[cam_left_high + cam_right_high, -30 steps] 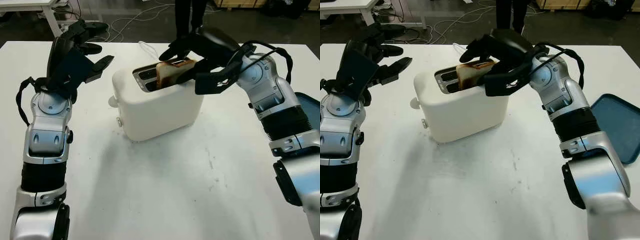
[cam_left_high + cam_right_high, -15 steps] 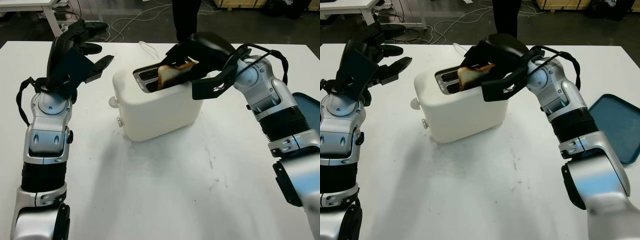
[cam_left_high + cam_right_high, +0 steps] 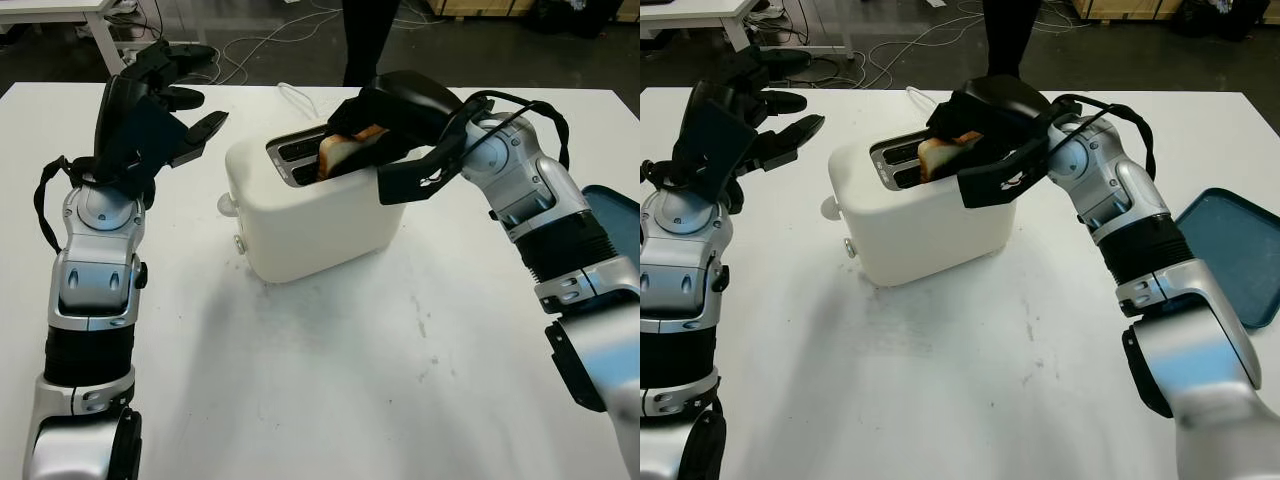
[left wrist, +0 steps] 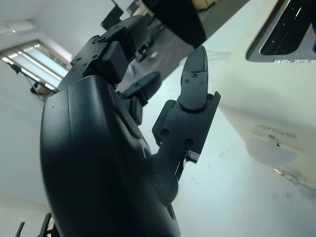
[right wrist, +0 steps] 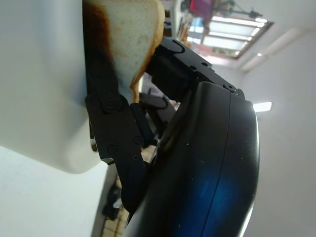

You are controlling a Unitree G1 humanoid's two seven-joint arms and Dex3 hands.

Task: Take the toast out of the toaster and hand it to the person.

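Over the white toaster (image 3: 310, 215) on the table (image 3: 330, 380), right hand (image 3: 385, 125) has its fingers (image 5: 111, 123) closing on the toast (image 3: 340, 152), part-raised from the near slot. Left hand (image 3: 150, 105) open, raised left of the toaster.

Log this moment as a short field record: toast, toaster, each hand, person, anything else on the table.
toast: tilted in the near slot, partly raised, browned crust showing
toaster: white, two slots, mid-table
right hand: over the toaster, fingers closing around the toast
left hand: open, raised above the table to the left of the toaster, apart from it
person: standing beyond the table's far edge, dark clothing, only legs visible
tray: blue, at the table's right edge
table: white
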